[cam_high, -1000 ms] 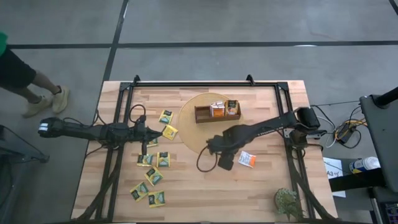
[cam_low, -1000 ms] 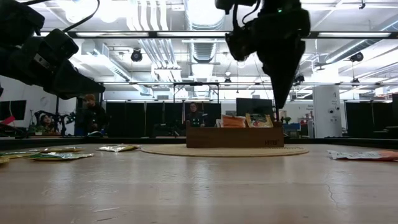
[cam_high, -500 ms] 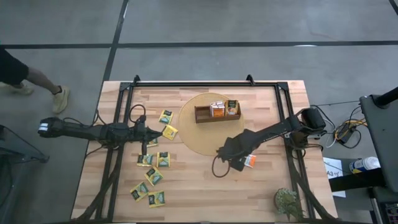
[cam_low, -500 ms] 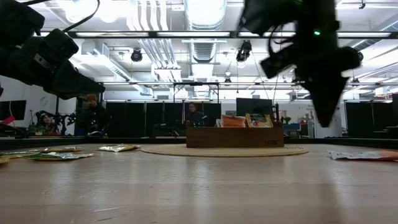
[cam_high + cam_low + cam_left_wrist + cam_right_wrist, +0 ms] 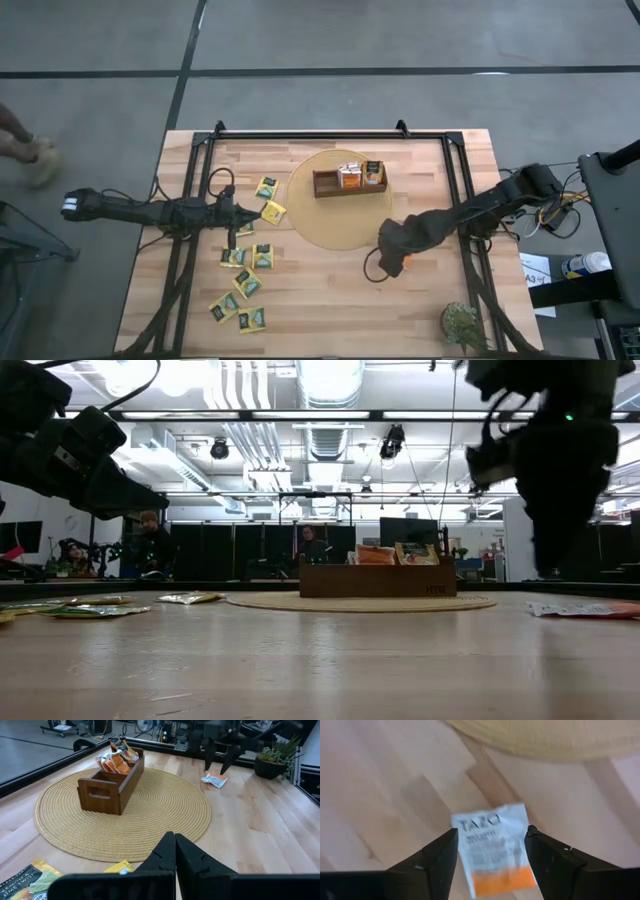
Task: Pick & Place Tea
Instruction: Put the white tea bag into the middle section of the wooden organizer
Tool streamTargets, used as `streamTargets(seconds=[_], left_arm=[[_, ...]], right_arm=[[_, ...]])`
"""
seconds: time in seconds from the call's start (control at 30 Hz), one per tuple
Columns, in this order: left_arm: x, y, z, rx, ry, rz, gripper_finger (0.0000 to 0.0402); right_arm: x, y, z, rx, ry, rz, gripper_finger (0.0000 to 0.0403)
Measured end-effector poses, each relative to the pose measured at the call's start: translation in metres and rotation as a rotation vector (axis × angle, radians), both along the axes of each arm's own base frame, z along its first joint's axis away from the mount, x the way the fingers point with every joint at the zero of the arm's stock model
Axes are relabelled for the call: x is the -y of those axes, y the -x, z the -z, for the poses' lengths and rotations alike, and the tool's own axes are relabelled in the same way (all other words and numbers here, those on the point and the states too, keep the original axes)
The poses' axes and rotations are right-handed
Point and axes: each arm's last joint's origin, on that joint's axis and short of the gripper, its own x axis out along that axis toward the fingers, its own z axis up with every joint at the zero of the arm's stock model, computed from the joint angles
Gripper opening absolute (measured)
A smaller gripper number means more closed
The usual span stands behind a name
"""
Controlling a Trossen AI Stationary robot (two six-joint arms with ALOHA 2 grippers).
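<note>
A white packet with an orange end [image 5: 492, 851] lies flat on the table right of the round mat; it also shows in the left wrist view [image 5: 214, 780]. My right gripper [image 5: 491, 831] hangs over it, pointing down, open, one finger on each side and clear of it; in the high view [image 5: 395, 246] it covers most of the packet. Several yellow-green packets [image 5: 247, 282] lie flat at the table's left. My left gripper [image 5: 175, 851] is shut and empty, held above the table [image 5: 240, 214] among the farther of them.
A brown wooden tray [image 5: 325, 185] with orange packets [image 5: 349, 176] in it stands on a round woven mat [image 5: 330, 215] at the table's middle far side. A small potted plant [image 5: 462, 325] sits at the near right corner. Bare wood lies between mat and near edge.
My right gripper has gone from the mat's near edge toward the table's right edge and come down, and now stands over the white-and-orange packet, which has not moved.
</note>
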Motion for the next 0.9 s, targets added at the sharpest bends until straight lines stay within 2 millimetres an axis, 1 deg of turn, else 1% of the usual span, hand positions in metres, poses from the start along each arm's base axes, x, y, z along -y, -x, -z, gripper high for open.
streamTargets(seconds=[0.07,0.17,0.3,0.47,0.57,0.67,0.73,0.9], left_arm=[[0.0,0.0,0.0,0.0,0.0,0.0,0.0],[0.0,0.0,0.0,0.0,0.0,0.0,0.0],[0.0,0.0,0.0,0.0,0.0,0.0,0.0],[0.0,0.0,0.0,0.0,0.0,0.0,0.0],[0.0,0.0,0.0,0.0,0.0,0.0,0.0],[0.0,0.0,0.0,0.0,0.0,0.0,0.0],[0.0,0.0,0.0,0.0,0.0,0.0,0.0],[0.0,0.0,0.0,0.001,0.0,0.0,0.0]], right_arm=[[0.001,0.004,0.008,-0.032,-0.023,0.006,0.0224],[0.0,0.006,0.019,-0.046,-0.037,0.008,0.0224],[-0.003,-0.002,0.027,-0.011,-0.045,-0.008,0.0224],[-0.005,-0.008,0.047,-0.076,-0.013,-0.016,0.022],[-0.005,-0.011,0.056,-0.109,0.009,-0.041,0.0213],[-0.005,-0.011,0.057,-0.114,0.023,-0.034,0.0196],[-0.004,-0.011,0.054,-0.102,0.037,-0.008,0.0178],[-0.002,-0.01,0.044,-0.047,0.064,0.026,0.0112]])
